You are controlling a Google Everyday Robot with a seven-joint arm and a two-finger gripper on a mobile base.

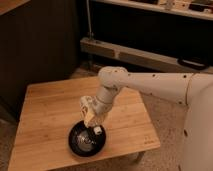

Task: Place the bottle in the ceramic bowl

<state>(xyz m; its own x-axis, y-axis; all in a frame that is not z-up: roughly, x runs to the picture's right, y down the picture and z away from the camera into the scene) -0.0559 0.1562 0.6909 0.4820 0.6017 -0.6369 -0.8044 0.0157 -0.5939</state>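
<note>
Item: wooden worktop (45, 115), light plank surface.

Item: ceramic bowl (74, 143), round, glossy black with a reflective centre. It stands near the front edge of the worktop.

Item: white arm (150, 85), reaching in from the right and bending down at the elbow.

Item: claw (90, 114), closed on the bottle and held just above the bowl's rear rim.

Item: bottle (95, 125), cream-coloured, gripped in the claw. It is tilted, with its pale cap pointing down over the bowl's interior. Contact with the bowl cannot be determined.
</note>
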